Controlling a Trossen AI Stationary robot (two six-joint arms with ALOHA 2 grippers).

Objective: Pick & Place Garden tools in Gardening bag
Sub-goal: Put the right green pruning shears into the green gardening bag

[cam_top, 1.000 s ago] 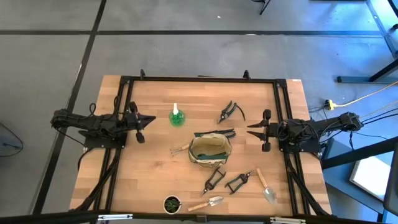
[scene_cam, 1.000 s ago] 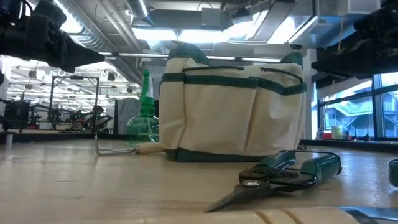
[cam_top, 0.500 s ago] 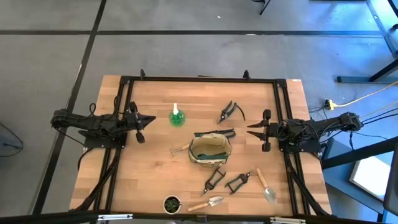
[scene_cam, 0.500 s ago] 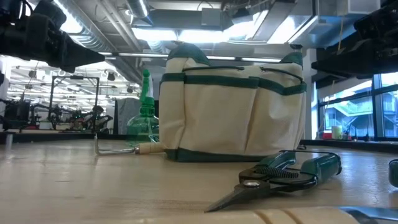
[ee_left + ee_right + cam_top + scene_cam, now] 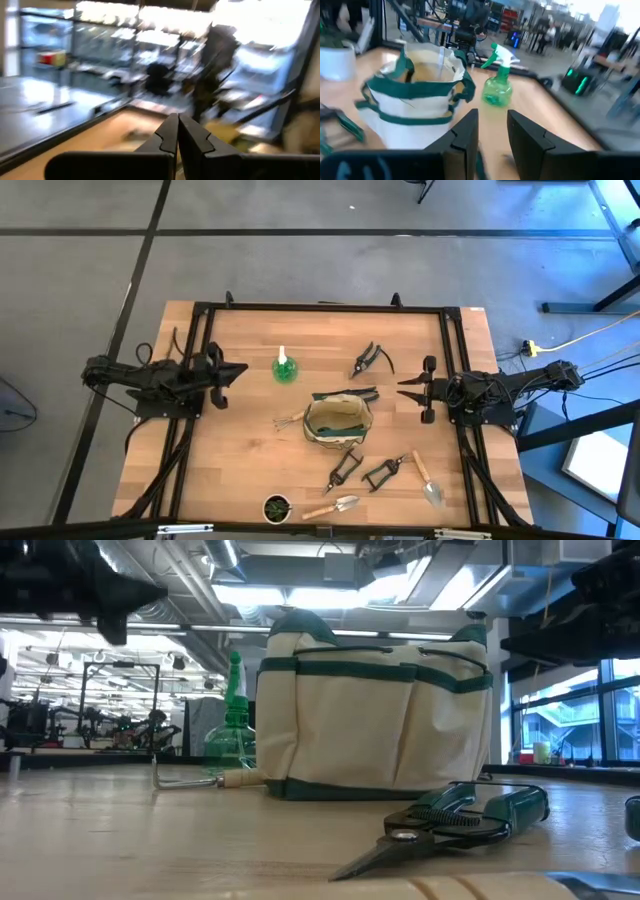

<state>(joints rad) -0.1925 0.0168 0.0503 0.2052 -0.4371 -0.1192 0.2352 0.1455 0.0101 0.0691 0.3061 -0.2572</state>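
Grey concrete floor surrounds my slatted wooden table (image 5: 250,450), which is edged by a black metal frame. At its centre sits the gardening bag (image 5: 337,423), a soft cream canvas tote with green trim, a round open mouth and flat side pockets. Just beside it, on the left arm's side, lies a wooden-handled metal hand fork (image 5: 290,420). Farther back stands a translucent green spray bottle (image 5: 284,367) with a white top. Black-handled metal pruners (image 5: 370,360) lie apart behind the bag; two more pairs (image 5: 343,471) (image 5: 383,473) lie in front of it, near two wooden-handled trowels (image 5: 428,479) (image 5: 333,507). My left gripper (image 5: 238,370) hovers at the table's left, fingers pressed together and holding nothing. My right gripper (image 5: 402,387) hovers at the right, fingers slightly apart, empty, facing the bag.
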